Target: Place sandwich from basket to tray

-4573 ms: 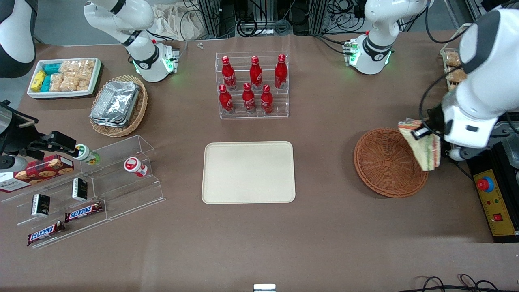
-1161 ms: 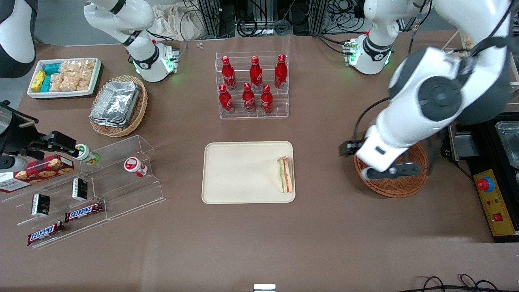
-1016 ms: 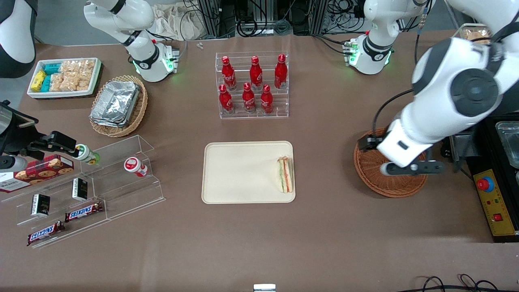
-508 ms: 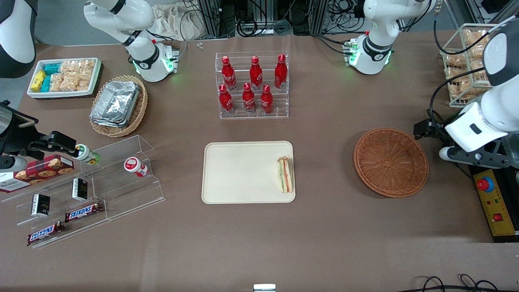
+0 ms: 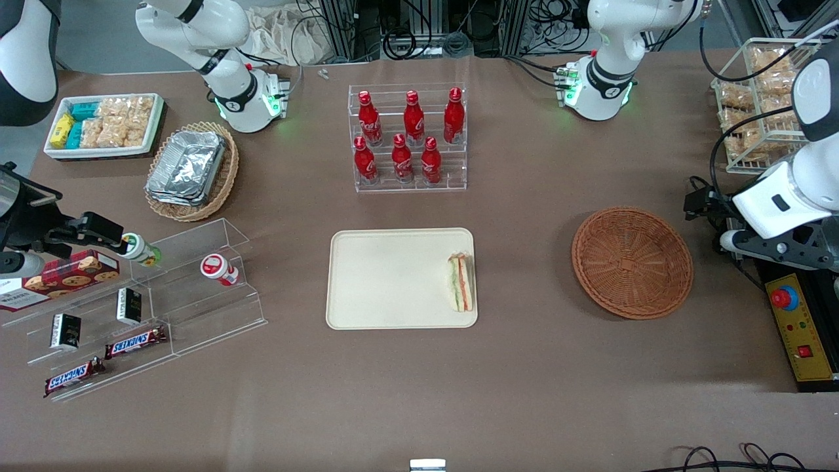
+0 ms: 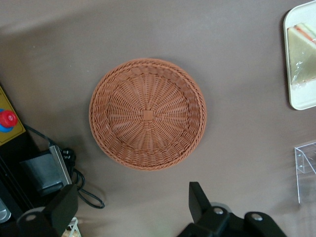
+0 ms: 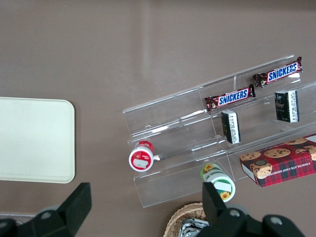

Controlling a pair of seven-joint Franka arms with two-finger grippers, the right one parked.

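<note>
The tray point(image 5: 393, 275) serves as the landmark: a flat cream-beige rectangle with rounded corners and a low rim, lying on the brown table point(image 5: 524, 393). The sandwich point(image 5: 461, 282) lies on the tray, tight against the short edge that faces the working arm's end of the table, and near the middle of that edge. It is a small triangular wedge of white bread, and its cut side faces up, showing thin stripes of green, orange-red and yellow filling between the pale slices. In the left wrist view the sandwich point(image 6: 302, 54) looks glossy, as though wrapped in clear film, and its bread face is a pale greenish white.

The basket point(image 5: 632, 262) stands well apart from the tray, toward the working arm's end of the table. It is round, shallow and reddish-brown, its weave radiating from a small square knot in the middle, and nothing lies in it.

The gripper point(image 6: 131, 205) hangs high above the table, farther from the tray than the basket is, near that end's table edge. Its two dark fingers point(image 6: 197, 200) stand wide apart with nothing between them.

A clear rack of red bottles point(image 5: 406, 137) stands farther from the front camera than the tray.
</note>
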